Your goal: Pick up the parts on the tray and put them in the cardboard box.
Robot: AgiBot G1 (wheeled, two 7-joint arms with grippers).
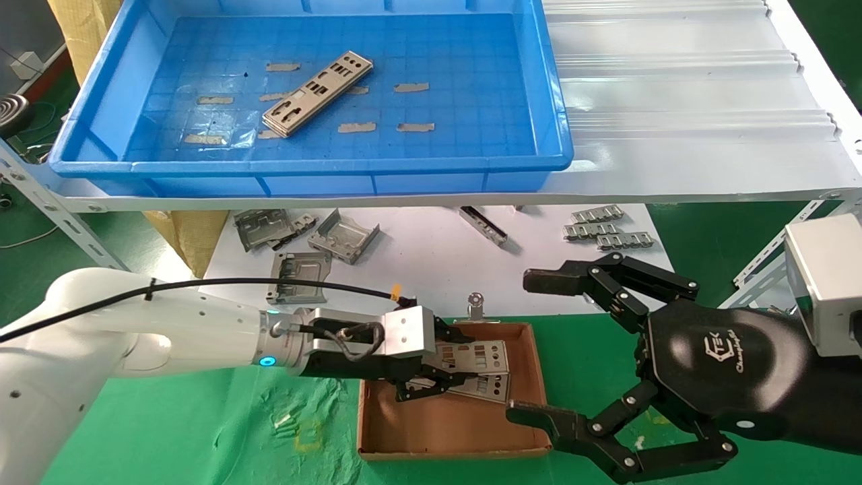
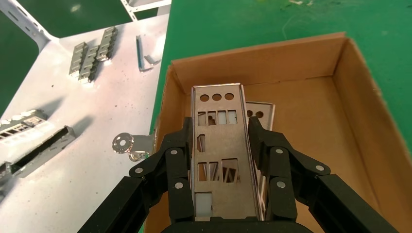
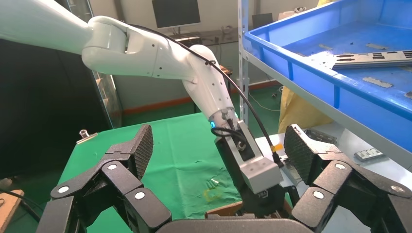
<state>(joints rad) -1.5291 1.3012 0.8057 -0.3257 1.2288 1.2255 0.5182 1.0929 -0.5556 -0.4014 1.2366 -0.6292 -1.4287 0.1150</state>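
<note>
The left gripper's (image 2: 221, 150) fingers (image 2: 177, 160) are closed on the long edges of a plate (image 2: 218, 155), holding it low inside the box (image 1: 518, 350), tilted, above a second plate (image 1: 488, 385) lying flat on the box floor. The left arm (image 1: 155, 330) reaches in from the left, stretched nearly level across the green mat (image 1: 202, 431), wrist over the box's left wall. The right gripper (image 1: 539, 343) hovers just right of the box with fingers (image 1: 549, 279) spread wide, holding nothing. On the far shelf the tray (image 1: 101, 135) carries a stack of plates (image 1: 316, 93) lying diagonally left of its middle. Brackets (image 1: 343, 236) and ribbed strips (image 1: 606, 229) lie on the white sheet (image 1: 431, 263) under the shelf
</note>
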